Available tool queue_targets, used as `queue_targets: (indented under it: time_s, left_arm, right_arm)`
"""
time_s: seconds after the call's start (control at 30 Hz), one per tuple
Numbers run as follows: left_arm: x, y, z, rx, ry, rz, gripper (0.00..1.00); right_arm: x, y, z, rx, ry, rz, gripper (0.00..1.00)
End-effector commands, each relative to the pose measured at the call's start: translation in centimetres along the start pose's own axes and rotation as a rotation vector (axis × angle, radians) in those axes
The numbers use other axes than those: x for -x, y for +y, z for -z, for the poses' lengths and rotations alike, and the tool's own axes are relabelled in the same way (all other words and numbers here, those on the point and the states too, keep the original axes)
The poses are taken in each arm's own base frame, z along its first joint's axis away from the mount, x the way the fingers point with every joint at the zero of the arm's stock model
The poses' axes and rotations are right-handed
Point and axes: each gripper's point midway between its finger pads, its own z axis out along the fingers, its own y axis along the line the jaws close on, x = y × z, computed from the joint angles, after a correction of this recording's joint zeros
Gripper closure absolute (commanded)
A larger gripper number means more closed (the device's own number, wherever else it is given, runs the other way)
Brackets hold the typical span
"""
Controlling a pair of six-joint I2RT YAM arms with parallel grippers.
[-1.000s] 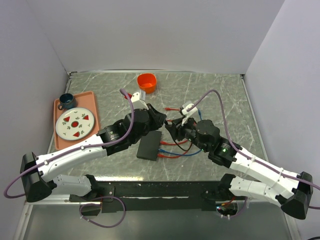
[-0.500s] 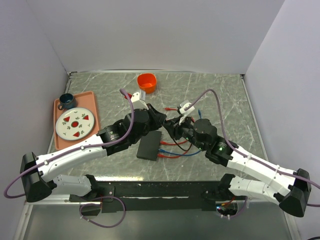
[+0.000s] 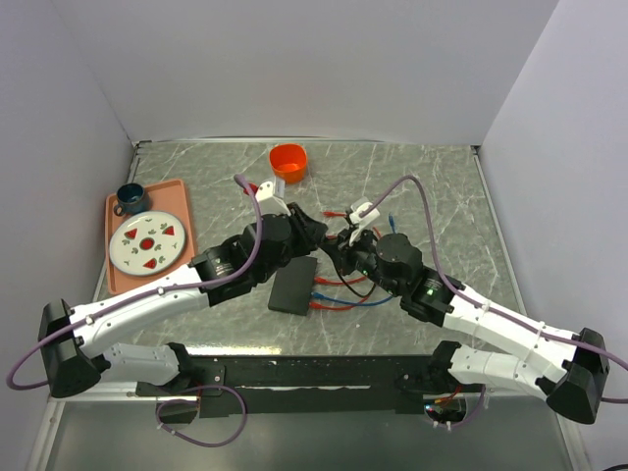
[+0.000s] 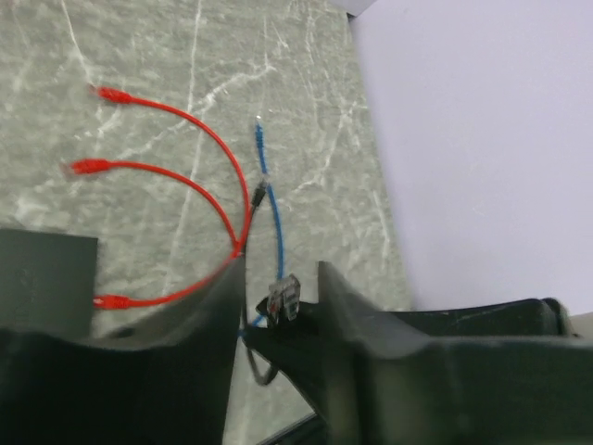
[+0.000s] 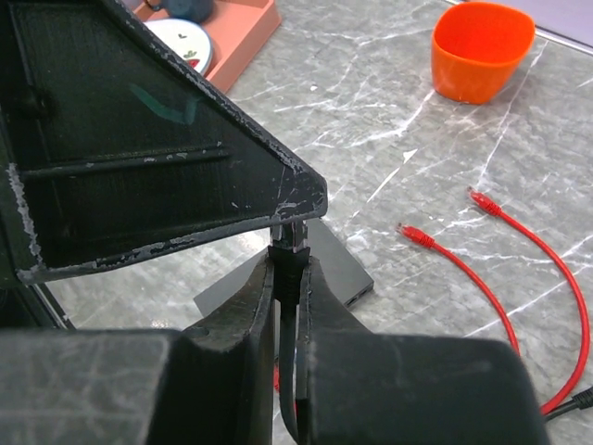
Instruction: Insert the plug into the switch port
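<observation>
The black cable's plug (image 4: 284, 298) has a clear tip and a black boot (image 5: 290, 264). My right gripper (image 5: 289, 271) is shut on the boot and holds it up above the table. My left gripper (image 4: 278, 289) is open, one finger on each side of the plug's tip, and one left finger (image 5: 167, 139) covers the tip in the right wrist view. The flat black switch box (image 3: 294, 286) lies on the table below both grippers; a port opening (image 5: 355, 298) shows in its narrow edge. In the top view the left gripper (image 3: 318, 232) and the right gripper (image 3: 339, 251) meet above the box's far end.
Red cables (image 3: 339, 291) and a blue cable (image 4: 271, 199) lie right of the box. An orange cup (image 3: 287, 161) stands at the back. A salmon tray (image 3: 118, 277) with a plate (image 3: 147, 242) and a dark mug (image 3: 130, 198) sits at the left.
My right gripper has moved a little left and away from me to the plug between the left fingers, and has shut on it. The left arm has hardly moved.
</observation>
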Motion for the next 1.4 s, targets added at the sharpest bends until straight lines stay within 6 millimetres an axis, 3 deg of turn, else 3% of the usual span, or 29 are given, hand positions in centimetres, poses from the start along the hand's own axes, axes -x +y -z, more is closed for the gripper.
queue_targets:
  time_s: [0.0, 0.03, 0.13, 0.2, 0.23, 0.3, 0.37, 0.47, 0.5, 0.53, 0.6, 0.63, 0.73, 1.07, 1.2, 1.37]
  left_arm:
    - [2.2, -0.3, 1.2, -0.007, -0.059, -0.006, 0.4]
    - [2.7, 0.1, 1.4, 0.008, -0.073, -0.015, 0.23]
    - [4.3, 2.1, 2.0, 0.078, -0.128, -0.051, 0.03]
    - [5.6, 2.6, 2.6, 0.074, -0.163, -0.061, 0.01]
    - [5.2, 3.4, 2.6, 0.081, -0.154, -0.104, 0.02]
    - [5.4, 3.6, 3.0, 0.048, -0.148, -0.13, 0.02]
    - [4.9, 4.0, 2.9, 0.017, -0.137, -0.209, 0.02]
    - [3.1, 2.5, 3.5, -0.143, -0.071, -0.328, 0.04]
    - [1.9, 0.8, 4.5, -0.272, -0.019, -0.36, 0.05]
    - [0.3, 0.8, 4.8, -0.336, 0.03, -0.428, 0.07]
    - [0.1, -1.8, 6.5, -0.512, 0.012, -0.453, 0.09]
    - [-1.5, -2.2, 7.4, -0.603, 0.066, -0.474, 0.14]
    - [-2.2, -3.3, 8.9, -0.713, 0.082, -0.469, 0.24]
    - [-7.2, -3.6, 8.5, -0.797, 0.337, -0.461, 0.48]
    - [-6.8, -3.2, 8.4, -0.767, 0.304, -0.459, 0.52]
    - [-6.2, -3.0, 8.8, -0.757, 0.272, -0.451, 0.69]
  right_arm:
    - [1.8, -0.8, 0.9, -0.036, -0.08, 0.009, 1.0]
    - [1.6, -0.8, 1.2, -0.026, -0.08, 0.029, 1.0]
    - [1.0, 0.0, 1.8, 0.041, -0.081, 0.083, 1.0]
    - [0.4, 1.3, 2.2, 0.127, -0.07, 0.107, 1.0]
    - [0.1, 1.3, 2.4, 0.146, -0.066, 0.166, 1.0]
    - [-1.1, 3.2, 3.1, 0.287, -0.026, 0.21, 1.0]
    - [-2.9, 4.7, 4.1, 0.421, 0.037, 0.273, 1.0]
    - [-3.9, 7.4, 6.0, 0.66, 0.091, 0.312, 1.0]
    - [-4.6, 7.8, 6.6, 0.706, 0.124, 0.302, 1.0]
    - [-4.4, 8.3, 7.0, 0.764, 0.127, 0.294, 1.0]
    - [-4.6, 8.3, 7.3, 0.785, 0.147, 0.276, 1.0]
    - [-4.5, 8.0, 7.1, 0.78, 0.15, 0.27, 1.0]
    - [-4.2, 7.5, 6.9, 0.753, 0.144, 0.258, 1.0]
    - [-3.0, 5.8, 6.7, 0.642, 0.077, 0.25, 1.0]
    - [-2.6, 5.3, 6.8, 0.622, 0.06, 0.243, 1.0]
    - [-2.7, 4.9, 6.7, 0.597, 0.055, 0.237, 1.0]
